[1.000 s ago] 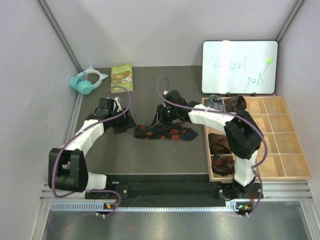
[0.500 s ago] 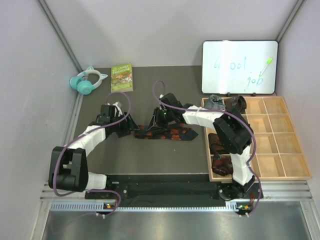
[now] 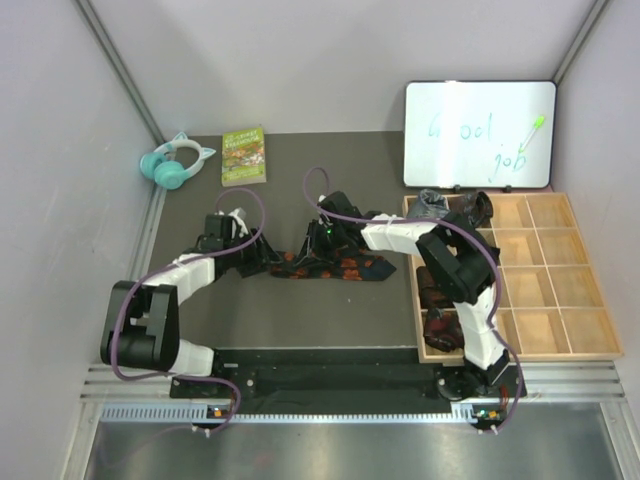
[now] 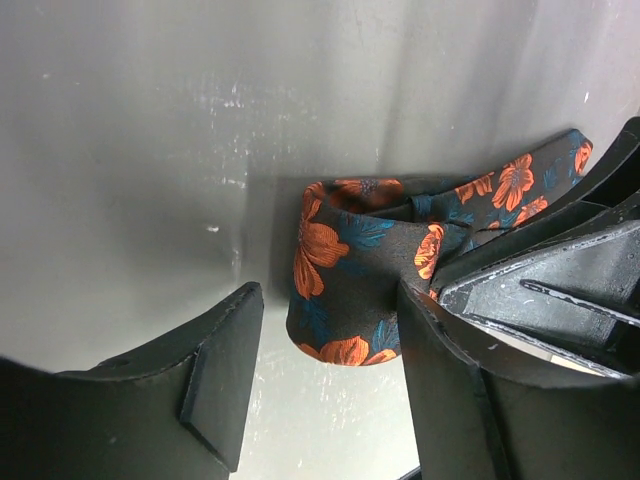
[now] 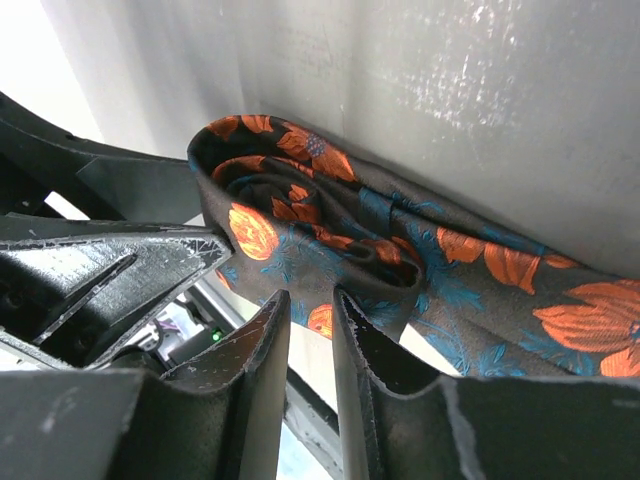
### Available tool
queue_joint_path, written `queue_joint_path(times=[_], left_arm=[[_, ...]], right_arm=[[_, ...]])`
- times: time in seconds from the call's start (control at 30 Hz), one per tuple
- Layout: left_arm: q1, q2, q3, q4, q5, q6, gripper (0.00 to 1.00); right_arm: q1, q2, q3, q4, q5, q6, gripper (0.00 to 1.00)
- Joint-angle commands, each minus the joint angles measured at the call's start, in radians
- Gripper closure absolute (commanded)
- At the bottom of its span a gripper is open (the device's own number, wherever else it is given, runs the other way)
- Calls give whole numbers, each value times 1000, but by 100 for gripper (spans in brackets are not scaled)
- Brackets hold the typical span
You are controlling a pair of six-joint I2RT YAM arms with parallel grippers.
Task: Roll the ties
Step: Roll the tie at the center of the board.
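1. Watching from above, I see the tie (image 3: 340,266) lying on the table (image 3: 230,310) between the two arms, its left end curled into a loose roll
2. My left gripper (image 4: 325,310) has its jaws spread wide, and the curled end sits between them, closer to one finger (image 4: 440,340)
3. My right gripper (image 5: 308,300) has its jaws almost together with a thin slit left; the tie's edge lies at their tips, and I cannot tell whether they pinch it
4. Other rolls (image 3: 440,285) sit in the tray (image 3: 520,356), in its left compartments
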Motion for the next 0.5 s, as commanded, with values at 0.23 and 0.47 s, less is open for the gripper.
queue_joint_path(times=[0.23,0.47], left_arm=[[4,97,-45,184,33,-43,46],[-10,54,-109,224,16,-76,51]], right_arm=[[-18,53,4,45,-14,-21,76],[-29,67,3,51,-18,-25,76]])
